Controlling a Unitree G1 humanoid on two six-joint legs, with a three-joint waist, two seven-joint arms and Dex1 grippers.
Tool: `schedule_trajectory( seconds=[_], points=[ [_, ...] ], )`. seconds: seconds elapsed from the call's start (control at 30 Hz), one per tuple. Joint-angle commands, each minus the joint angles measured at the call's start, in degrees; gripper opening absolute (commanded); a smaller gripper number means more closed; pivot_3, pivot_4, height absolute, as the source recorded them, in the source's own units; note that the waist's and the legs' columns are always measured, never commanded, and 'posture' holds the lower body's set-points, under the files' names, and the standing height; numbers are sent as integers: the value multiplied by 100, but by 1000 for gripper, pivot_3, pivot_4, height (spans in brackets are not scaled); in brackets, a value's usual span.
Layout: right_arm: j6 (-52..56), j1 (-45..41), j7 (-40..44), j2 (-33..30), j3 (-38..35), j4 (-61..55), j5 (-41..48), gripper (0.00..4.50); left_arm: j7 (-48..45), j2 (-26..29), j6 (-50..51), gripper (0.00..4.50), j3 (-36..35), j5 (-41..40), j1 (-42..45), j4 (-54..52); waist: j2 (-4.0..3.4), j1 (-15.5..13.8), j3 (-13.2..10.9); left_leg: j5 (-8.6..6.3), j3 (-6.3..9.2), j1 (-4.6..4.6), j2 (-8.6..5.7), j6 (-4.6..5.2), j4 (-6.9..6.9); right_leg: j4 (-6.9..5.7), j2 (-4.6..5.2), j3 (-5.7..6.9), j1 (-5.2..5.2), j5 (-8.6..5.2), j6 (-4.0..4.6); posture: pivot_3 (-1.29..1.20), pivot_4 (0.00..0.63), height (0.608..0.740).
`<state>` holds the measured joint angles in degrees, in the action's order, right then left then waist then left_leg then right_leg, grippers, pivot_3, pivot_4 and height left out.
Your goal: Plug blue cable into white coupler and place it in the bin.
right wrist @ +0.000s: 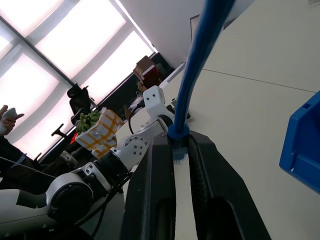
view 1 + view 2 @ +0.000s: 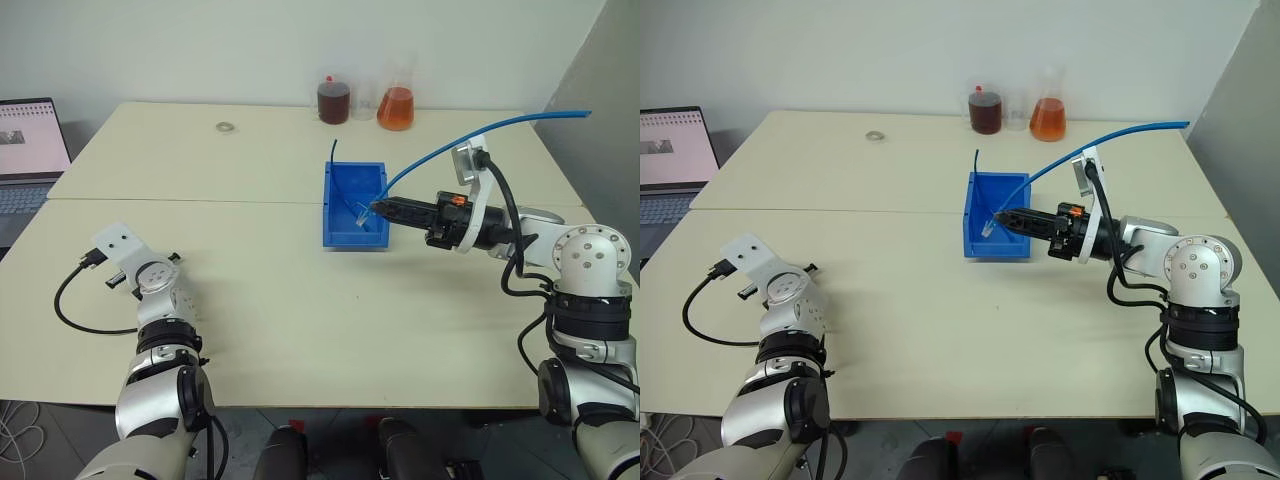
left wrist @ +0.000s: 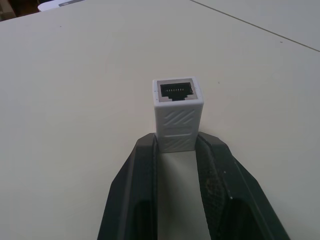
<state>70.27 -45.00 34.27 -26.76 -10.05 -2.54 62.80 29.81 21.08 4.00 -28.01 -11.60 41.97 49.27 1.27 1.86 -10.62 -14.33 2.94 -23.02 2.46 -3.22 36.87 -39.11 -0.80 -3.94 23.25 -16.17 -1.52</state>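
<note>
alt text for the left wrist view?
The left gripper pinches the white coupler between its two black fingers, dark socket facing the camera, over the pale table.

Two head eyes look down over the table (image 2: 300, 320); each wrist camera peers closely along its own gripper.

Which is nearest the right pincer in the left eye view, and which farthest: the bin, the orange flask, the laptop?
1. The bin, directly at the right pincer tips.
2. The orange flask, at the table's back edge.
3. The laptop, far left.
</note>
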Motion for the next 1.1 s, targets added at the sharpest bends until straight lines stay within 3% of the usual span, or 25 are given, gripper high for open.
schedule_trajectory(
  seconds=[0.03,0.2,0.3,0.43,0.5,0.6,0.73,0.9,1.1],
  points=[
    [-24,-28,-68,-30,-204,-282,161,126,-438,-13,458,762,415,149,-190,-830,0,-2,0,0,0,-1,0,0,0,0,0,0,0,0,0,0,150,740],
    [-8,50,12,-202,-171,-484,132,126,-2144,39,1995,762,1382,-177,-1027,-3016,0,-17,0,1,4,-7,-2,-2,0,2,2,3,0,0,0,0,150,740],
    [0,79,89,-332,-170,-543,127,126,-3213,379,2859,762,1946,-505,-1762,-4505,0,-8,0,1,3,-10,-2,-7,-1,8,8,0,2,0,0,0,150,740],
    [-142,253,390,-593,50,-755,-68,126,-5380,1096,2587,762,2801,-829,-2291,-5596,-1,5,-1,-1,2,-7,1,-7,-5,4,2,0,6,-2,4,0,150,740],
    [-198,286,485,-638,130,-794,-143,126,-5907,1228,2453,762,2926,-906,-2356,-5698,-3,-1,-2,-2,3,0,3,-5,-6,2,-3,2,3,-4,6,0,150,740],
    [-429,279,735,-750,341,-825,-394,126,-7416,1520,1665,762,3486,-904,-2383,-5890,-4,2,-2,-2,0,4,4,-3,-2,3,-9,-2,-1,-4,4,0,150,740],
    [-922,176,978,-785,683,-690,-949,126,-8832,1484,713,762,3963,-853,-2219,-5331,-5,3,-3,-2,-7,4,4,-3,-2,7,-10,-7,-1,-5,5,0,150,740],
    [-1417,190,1284,-811,1025,-688,-1485,126,-9680,1234,-339,762,4354,-447,-1986,-4219,-5,2,-3,-2,-6,3,6,-1,-2,7,-13,-6,2,-6,6,0,150,740],
    [-2345,759,1637,-968,1633,-1267,-2343,126,-10058,863,-1124,762,4523,-64,-1678,-3212,-5,-4,-3,-3,-5,-1,6,0,-1,11,-12,-5,2,-6,6,0,150,740]
  ],
)
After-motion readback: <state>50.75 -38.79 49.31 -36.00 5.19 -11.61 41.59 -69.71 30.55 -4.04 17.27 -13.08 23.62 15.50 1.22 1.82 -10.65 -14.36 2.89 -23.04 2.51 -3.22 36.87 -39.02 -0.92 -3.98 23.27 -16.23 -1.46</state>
